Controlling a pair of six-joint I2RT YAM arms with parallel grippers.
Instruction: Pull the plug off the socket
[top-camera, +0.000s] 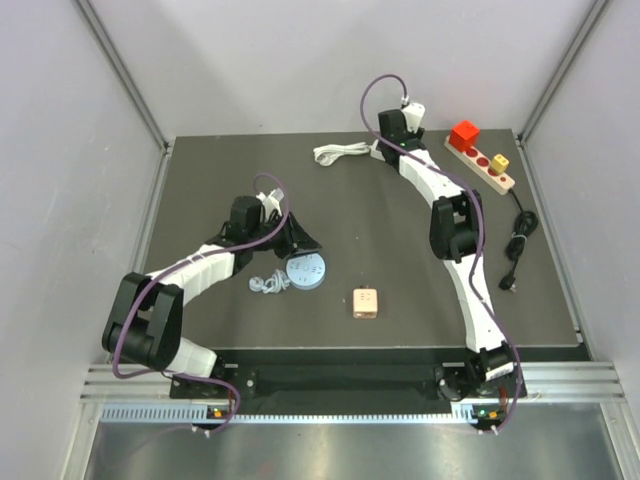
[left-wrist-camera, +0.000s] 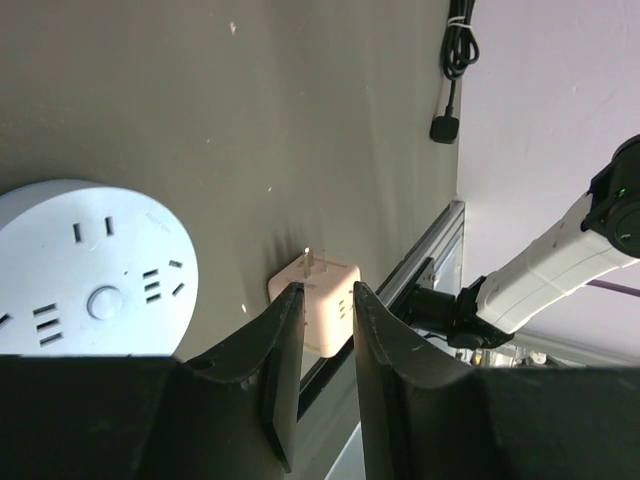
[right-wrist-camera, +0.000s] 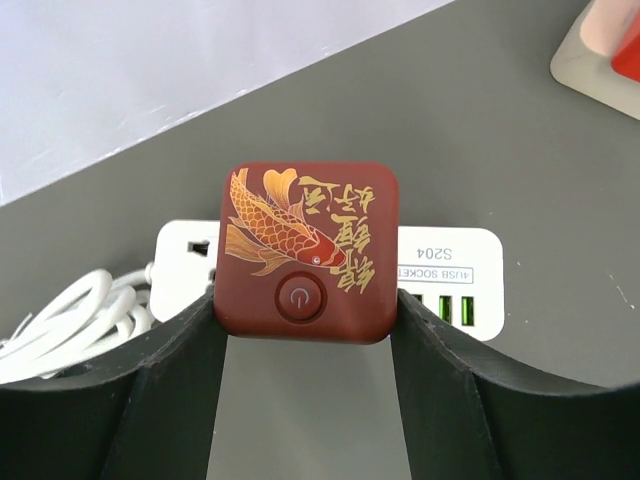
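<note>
A dark red square plug (right-wrist-camera: 307, 250) with a gold koi design and a power button sits on a white socket strip (right-wrist-camera: 450, 270) at the table's far side. My right gripper (right-wrist-camera: 305, 296) is shut on the plug, one finger pressed against each side. In the top view the right gripper (top-camera: 398, 128) covers the plug and most of the strip. I cannot tell whether the plug's pins are still in the socket. My left gripper (top-camera: 300, 240) is over the table's middle left; in its wrist view the left gripper (left-wrist-camera: 328, 290) has its jaws nearly together and holds nothing.
A round white socket (top-camera: 306, 271) lies by the left gripper, with a pink cube adapter (top-camera: 365, 302) to its right and a small white cable coil (top-camera: 266, 284) to its left. A wooden strip with red and yellow plugs (top-camera: 480, 160) and a black cable (top-camera: 518, 240) lie far right. The strip's white cable (top-camera: 340, 153) is coiled left of the right gripper.
</note>
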